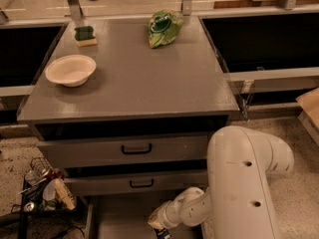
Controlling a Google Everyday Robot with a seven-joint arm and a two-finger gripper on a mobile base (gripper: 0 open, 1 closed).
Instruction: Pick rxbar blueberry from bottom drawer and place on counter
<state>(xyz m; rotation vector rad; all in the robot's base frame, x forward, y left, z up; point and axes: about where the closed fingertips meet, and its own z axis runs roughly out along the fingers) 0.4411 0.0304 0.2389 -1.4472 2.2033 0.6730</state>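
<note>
The bottom drawer [122, 218] is pulled out, a shallow grey tray below two grey drawers with black handles. My gripper [161, 232] reaches down into it at the lower edge of the view, on the end of the white arm [239, 183]. The rxbar blueberry is visible as a dark wrapper held in the gripper's shut fingers. The counter [144, 78] is the broad grey top of the cabinet.
On the counter stand a white bowl [71, 69] at the left, a green sponge [85, 35] at the back left and a green chip bag [163, 28] at the back. A wire basket of clutter [42, 190] sits on the floor left of the drawers.
</note>
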